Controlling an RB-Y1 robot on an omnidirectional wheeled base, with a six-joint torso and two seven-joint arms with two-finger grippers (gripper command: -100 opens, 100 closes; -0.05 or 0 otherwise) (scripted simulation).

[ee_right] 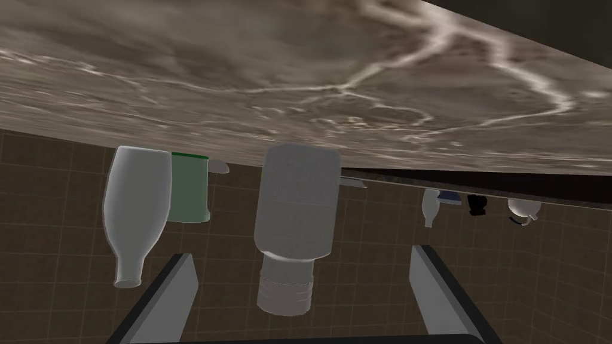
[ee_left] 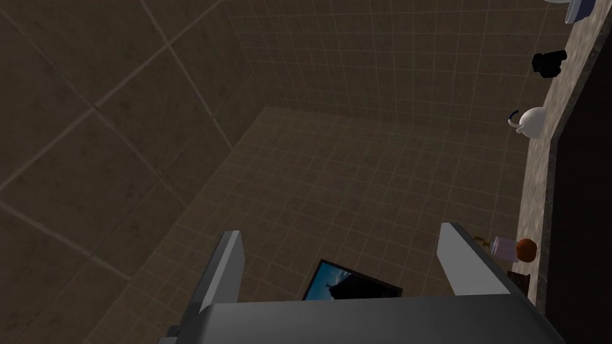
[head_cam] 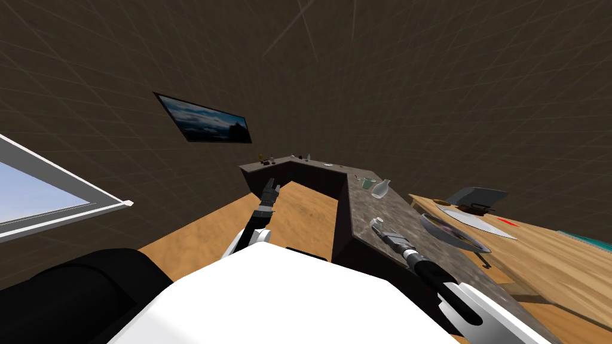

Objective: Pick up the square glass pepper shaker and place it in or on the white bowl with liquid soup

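Presently we are holding our right pincer (ee_right: 300, 252) wide open and empty over the marbled counter (ee_right: 358, 77). The squarish pepper shaker (ee_right: 297, 203) is standing just ahead of it, lined up between the two fingers and touching neither. Beyond one finger, a pale flask (ee_right: 136, 203) and a green cup (ee_right: 190, 190) are standing close together. A shallow bowl (head_cam: 425, 222) with dark contents is sitting near the pincer's outer side. Our left pincer (ee_left: 342, 230) is hanging open too, gripping nothing, over the wooden floor (head_cam: 281, 221).
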